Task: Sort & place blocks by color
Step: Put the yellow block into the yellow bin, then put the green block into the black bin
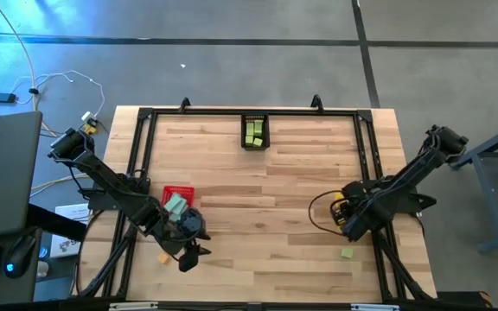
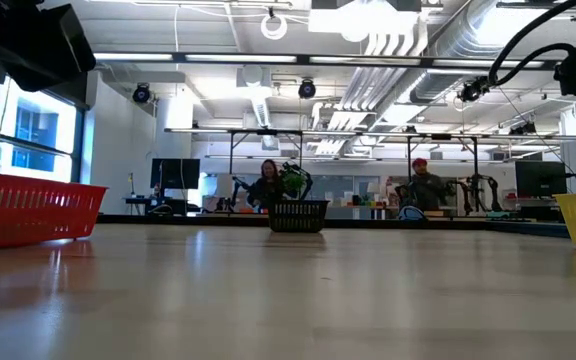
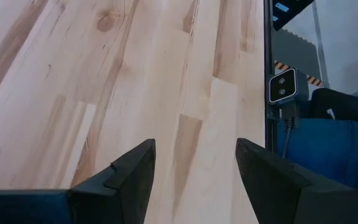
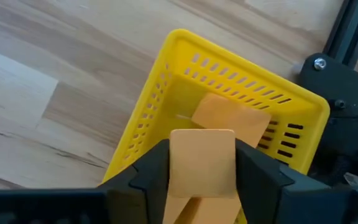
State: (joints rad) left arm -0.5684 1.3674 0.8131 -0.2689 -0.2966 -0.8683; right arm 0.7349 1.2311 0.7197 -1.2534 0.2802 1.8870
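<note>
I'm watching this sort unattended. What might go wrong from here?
1. The right claw holds an orange block over the yellow bin; released off-centre, it may bounce off the rim.
2. A green block lies by the right arm and could get knocked aside.

The blocks are spread over several spots: lime green ones (image 1: pixel 253 132) lie piled in the black bin at the far middle of the surface, and mint-teal ones (image 1: pixel 175 204) sit in the red bin on the left. One orange block (image 1: pixel 163 257) lies loose on the surface near the front left, and one lime green block (image 1: pixel 347 253) lies loose near the front right. An orange bar (image 4: pixel 202 163) is clamped between the right end effector's fingers above the yellow bin, over another orange block (image 4: pixel 232 116) lying flat inside it.
</note>
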